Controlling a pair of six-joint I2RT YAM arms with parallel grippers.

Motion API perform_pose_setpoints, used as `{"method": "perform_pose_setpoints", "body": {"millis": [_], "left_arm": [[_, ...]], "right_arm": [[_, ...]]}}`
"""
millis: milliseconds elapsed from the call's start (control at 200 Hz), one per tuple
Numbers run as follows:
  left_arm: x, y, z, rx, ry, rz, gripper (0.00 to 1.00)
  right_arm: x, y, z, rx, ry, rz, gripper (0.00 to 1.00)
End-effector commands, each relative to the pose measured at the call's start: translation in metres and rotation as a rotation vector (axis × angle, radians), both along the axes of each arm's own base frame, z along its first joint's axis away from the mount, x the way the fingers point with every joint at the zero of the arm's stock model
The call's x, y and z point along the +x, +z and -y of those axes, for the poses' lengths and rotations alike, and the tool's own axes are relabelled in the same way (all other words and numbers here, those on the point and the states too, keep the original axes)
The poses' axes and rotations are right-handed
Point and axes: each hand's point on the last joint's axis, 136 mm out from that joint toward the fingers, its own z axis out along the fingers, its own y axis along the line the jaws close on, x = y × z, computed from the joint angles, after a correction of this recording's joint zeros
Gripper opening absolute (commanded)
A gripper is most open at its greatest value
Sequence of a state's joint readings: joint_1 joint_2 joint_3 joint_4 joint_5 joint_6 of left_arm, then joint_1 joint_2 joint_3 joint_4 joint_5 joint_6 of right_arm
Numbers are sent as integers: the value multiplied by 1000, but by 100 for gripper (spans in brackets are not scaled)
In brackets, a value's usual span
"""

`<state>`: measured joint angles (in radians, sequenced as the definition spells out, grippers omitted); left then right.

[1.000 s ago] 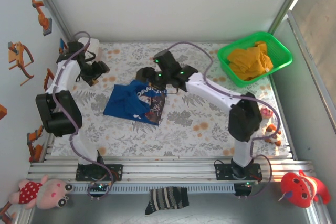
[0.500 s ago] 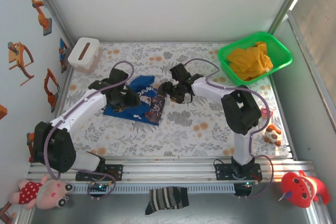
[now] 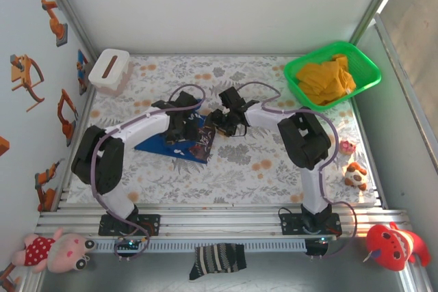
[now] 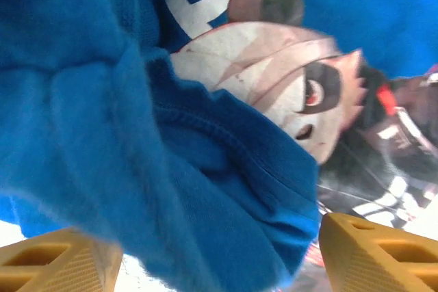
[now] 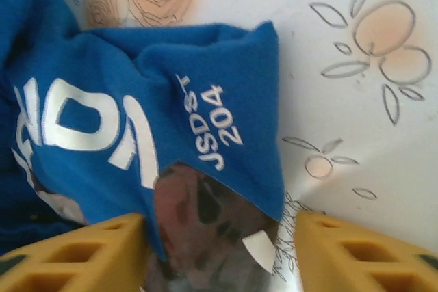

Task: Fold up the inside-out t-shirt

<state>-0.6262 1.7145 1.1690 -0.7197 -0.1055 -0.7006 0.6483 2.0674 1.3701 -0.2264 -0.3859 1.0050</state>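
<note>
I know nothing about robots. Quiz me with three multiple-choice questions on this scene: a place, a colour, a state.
1. Where is the green basket on the table?
A) far right corner
B) near left corner
C) middle

2. What colour is the t-shirt?
A) red
B) white
C) royal blue

3. The left gripper has its fingers:
A) pressed shut
B) apart, with cloth between
C) gripping a cup

Answers:
1 A, it sits by the far right edge.
2 C, the cloth is plainly blue.
3 B, a wide gap with blue cloth separates them.
</note>
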Motion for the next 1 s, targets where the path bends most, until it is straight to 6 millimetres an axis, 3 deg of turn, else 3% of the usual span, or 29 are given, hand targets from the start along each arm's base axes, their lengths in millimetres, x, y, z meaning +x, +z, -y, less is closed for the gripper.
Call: {"method": "perform_pose_setpoints", "body": {"millis": [0, 75, 150, 340, 511, 551, 686, 731, 821, 996], "left_arm": [[0, -8, -6, 38, 14, -1, 57], [0, -11, -11, 47, 17, 1, 25], [1, -5, -17, 39, 32, 13, 0], [7, 30, -56, -66, 148, 89, 0], [0, 34, -93, -204, 286, 86, 0], [-1, 33, -101, -225, 321, 84, 6], [-8, 27, -128, -250, 423, 78, 55], [-8, 28, -134, -256, 444, 83, 65], [-7, 36, -136, -262, 441, 95, 72], [-12, 54, -117, -336, 412, 125, 76]], "right_arm": [[5, 0, -10, 31, -9, 5, 30], [6, 1, -9, 36, -13, 6, 1], [7, 1, -5, 34, -23, 8, 0], [5, 2, 20, 10, -85, 23, 0], [-9, 1, 42, -36, -126, 33, 0], [-14, 1, 48, -49, -137, 35, 0], [-31, 1, 68, -81, -170, 38, 0], [-37, 2, 73, -97, -175, 39, 0], [-50, 7, 84, -142, -181, 52, 0], [-75, 17, 91, -204, -184, 68, 0]]}}
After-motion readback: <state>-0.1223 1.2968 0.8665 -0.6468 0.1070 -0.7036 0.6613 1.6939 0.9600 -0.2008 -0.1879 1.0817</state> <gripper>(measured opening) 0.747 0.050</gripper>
